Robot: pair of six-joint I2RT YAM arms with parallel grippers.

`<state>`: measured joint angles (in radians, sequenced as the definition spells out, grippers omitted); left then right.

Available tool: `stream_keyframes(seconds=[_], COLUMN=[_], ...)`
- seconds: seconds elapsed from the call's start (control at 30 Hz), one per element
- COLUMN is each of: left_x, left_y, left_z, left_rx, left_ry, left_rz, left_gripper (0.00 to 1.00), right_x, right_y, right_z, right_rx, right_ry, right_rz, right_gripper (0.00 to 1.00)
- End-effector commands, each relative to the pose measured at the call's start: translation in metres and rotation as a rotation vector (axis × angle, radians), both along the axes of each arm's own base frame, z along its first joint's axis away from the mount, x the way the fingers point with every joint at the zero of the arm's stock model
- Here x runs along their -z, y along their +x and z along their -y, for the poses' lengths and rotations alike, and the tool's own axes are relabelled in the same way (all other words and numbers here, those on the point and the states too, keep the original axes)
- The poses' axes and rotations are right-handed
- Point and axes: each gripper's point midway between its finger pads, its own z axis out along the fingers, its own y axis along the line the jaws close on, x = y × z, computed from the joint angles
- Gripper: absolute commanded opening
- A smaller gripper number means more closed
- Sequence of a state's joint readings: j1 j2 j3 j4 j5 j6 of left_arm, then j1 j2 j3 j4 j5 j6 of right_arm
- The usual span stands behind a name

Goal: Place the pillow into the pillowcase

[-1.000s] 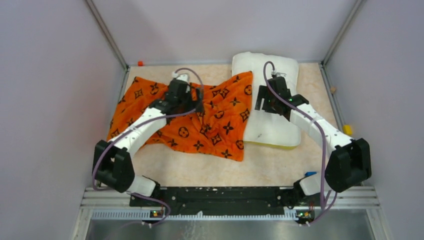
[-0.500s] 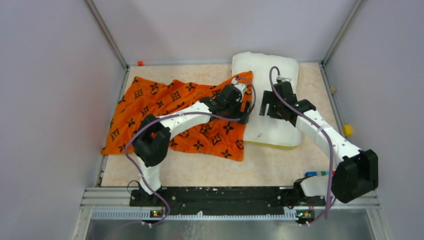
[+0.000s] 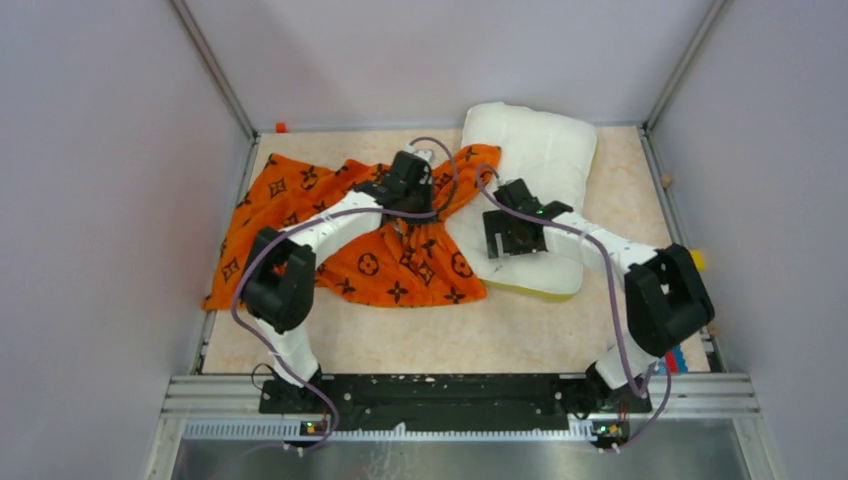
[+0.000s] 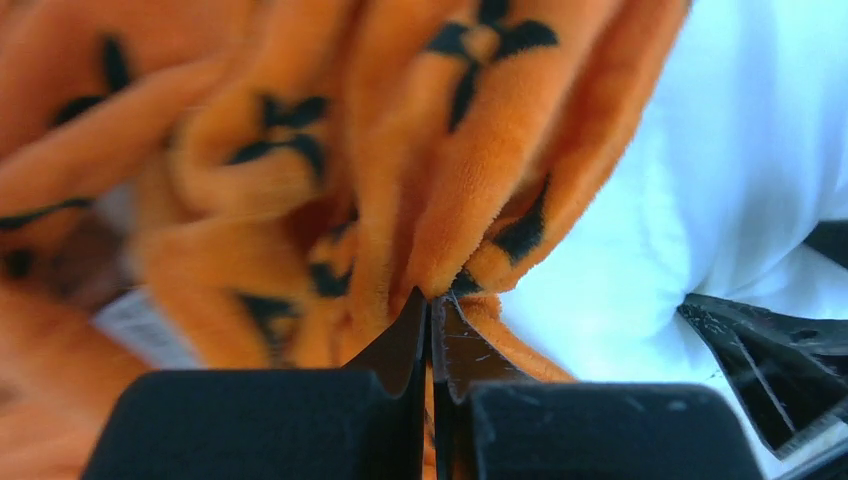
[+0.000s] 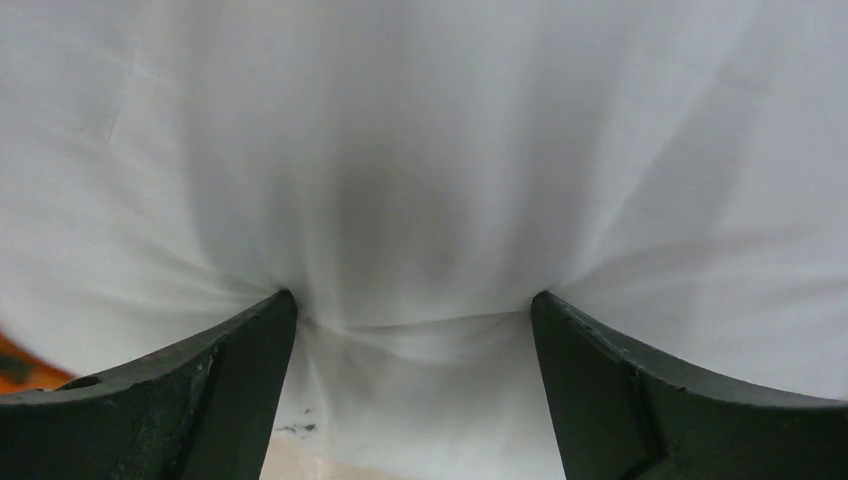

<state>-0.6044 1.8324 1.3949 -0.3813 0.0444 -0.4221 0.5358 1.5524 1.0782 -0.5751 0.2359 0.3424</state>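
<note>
The orange, black-printed pillowcase (image 3: 300, 190) lies rumpled across the left and middle of the table. Its right edge is bunched up against the white pillow (image 3: 540, 150), which lies at the back right. My left gripper (image 3: 402, 218) is shut on a fold of the pillowcase (image 4: 480, 120) right beside the pillow (image 4: 720, 150); the left gripper (image 4: 432, 296) has its jaws together with orange cloth between them. My right gripper (image 3: 512, 248) stands open over the pillow's near left part. In the right wrist view the right gripper (image 5: 412, 300) presses both tips into the pillow (image 5: 420, 150).
Grey walls close in the beige table (image 3: 420, 320) on three sides. A small orange piece (image 3: 281, 127) sits in the back left corner. A yellow piece (image 3: 695, 260) and a blue and red item (image 3: 675, 358) lie along the right edge.
My left gripper has shut on the pillowcase's edge and drawn it back to the left, bunching the cloth. My right gripper moved left and nearer across the pillow, whose near left corner shifted left.
</note>
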Motion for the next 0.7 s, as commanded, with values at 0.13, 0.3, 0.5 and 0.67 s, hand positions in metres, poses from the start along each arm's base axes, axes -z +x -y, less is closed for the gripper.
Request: stream_keyframes(seconds=[0.13,0.3,0.5,0.67], left_x=[-0.009,-0.005,0.012,0.023], left_y=[0.005,0.002,-0.005,-0.013], left_z=[-0.041,-0.05,-0.029,0.001], left_rx=[-0.041,-0.024,0.036,0.119], left_ry=[-0.079,-0.1,-0.167,-0.19], left_rz=[-0.017,-0.029,-0.101,-0.135], left_gripper=[0.0,0.0,0.0,0.01], right_x=[0.063,-0.014,-0.152,-0.227], right_y=[0.01,0.038,0.049,0.046], right_z=[-0.018,0.02,0.036,0.026], right_rx=[0.003,0.187,0.219,0.169], right_ry=[-0.013,0.242,0.451,0.556], right_rz=[-0.133,-0.002,0.237,0.349], right_gripper=[0.11,0.0,0.0,0.0])
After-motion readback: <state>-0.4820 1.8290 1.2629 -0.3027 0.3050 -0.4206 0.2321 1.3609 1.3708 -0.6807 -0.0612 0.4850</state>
